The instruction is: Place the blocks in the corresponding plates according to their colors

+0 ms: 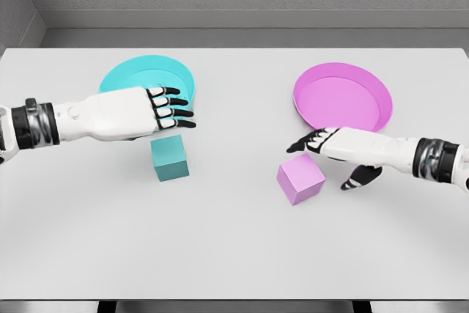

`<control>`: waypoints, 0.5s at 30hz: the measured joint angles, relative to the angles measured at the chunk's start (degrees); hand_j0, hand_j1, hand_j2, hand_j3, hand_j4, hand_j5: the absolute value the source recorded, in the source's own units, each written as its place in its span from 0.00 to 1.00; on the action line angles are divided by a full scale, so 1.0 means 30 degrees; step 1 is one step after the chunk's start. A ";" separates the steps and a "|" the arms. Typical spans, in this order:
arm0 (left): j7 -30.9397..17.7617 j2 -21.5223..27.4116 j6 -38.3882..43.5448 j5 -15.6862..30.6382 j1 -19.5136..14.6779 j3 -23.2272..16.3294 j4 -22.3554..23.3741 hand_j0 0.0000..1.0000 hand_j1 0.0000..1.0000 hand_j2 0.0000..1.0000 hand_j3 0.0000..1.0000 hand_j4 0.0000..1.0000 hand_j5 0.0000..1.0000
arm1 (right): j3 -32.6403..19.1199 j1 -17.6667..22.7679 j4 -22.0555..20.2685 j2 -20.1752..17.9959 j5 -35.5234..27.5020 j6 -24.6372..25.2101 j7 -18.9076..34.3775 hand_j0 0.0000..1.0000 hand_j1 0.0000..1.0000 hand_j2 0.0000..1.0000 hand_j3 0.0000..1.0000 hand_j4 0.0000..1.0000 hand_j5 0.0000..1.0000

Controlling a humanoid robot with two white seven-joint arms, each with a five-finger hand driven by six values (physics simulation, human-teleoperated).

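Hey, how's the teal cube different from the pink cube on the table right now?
The teal cube is a deep blue-green and lies on the left half of the white table, just below the left hand. The pink cube is pale violet-pink, lies on the right half, beside the right hand, and is turned more diagonally. Both rest on the table, outside their plates, ungrasped.

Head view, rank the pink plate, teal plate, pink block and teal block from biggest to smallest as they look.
1. Pink plate and teal plate: look alike, though the left hand hides part of the teal one.
2. Teal block and pink block: too close to rank.
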 measured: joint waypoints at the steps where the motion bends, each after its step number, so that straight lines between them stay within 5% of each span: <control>1: -0.0223 -0.0070 -0.0001 -0.0091 -0.0029 -0.0231 -0.0001 1.00 1.00 1.00 1.00 1.00 1.00 | 0.0083 -0.0029 0.0000 0.0119 -0.0003 -0.0067 0.0051 1.00 1.00 1.00 1.00 1.00 1.00; 15: -0.1866 -0.0988 -0.0009 -0.0910 -0.1289 -0.2052 0.0012 1.00 1.00 1.00 1.00 1.00 1.00 | 0.1574 -0.0909 0.0026 0.1453 -0.0042 0.0235 0.0123 1.00 1.00 1.00 1.00 1.00 1.00</control>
